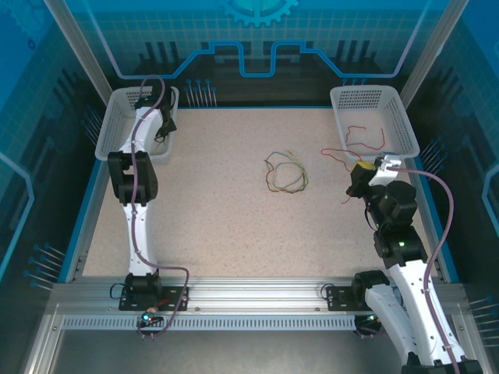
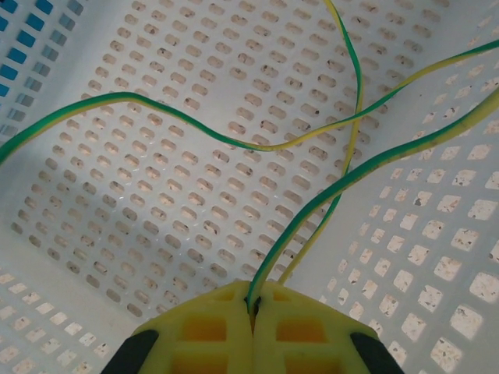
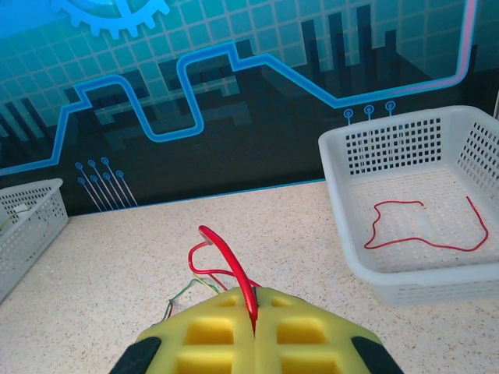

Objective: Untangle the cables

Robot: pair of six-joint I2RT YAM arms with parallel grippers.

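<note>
My left gripper (image 2: 252, 300) is down inside the left white basket (image 2: 156, 195), its yellow pads shut on a yellow-green cable (image 2: 343, 179) that loops across the basket floor. From above, that gripper (image 1: 165, 131) sits in the back-left basket (image 1: 109, 128). My right gripper (image 3: 253, 300) is shut on a red cable (image 3: 226, 257) arching up from its pads. In the top view the right gripper (image 1: 360, 178) hovers beside the right basket (image 1: 405, 128), the red cable (image 1: 334, 152) trailing onto the table. A small tangle of cables (image 1: 284, 171) lies mid-table.
Another red cable (image 3: 421, 234) lies loose in the right basket (image 3: 343, 202). The left basket (image 3: 27, 226) stands across the table. Dark walls with blue patterns close in the back and sides. An aluminium rail (image 1: 249, 300) runs along the near edge.
</note>
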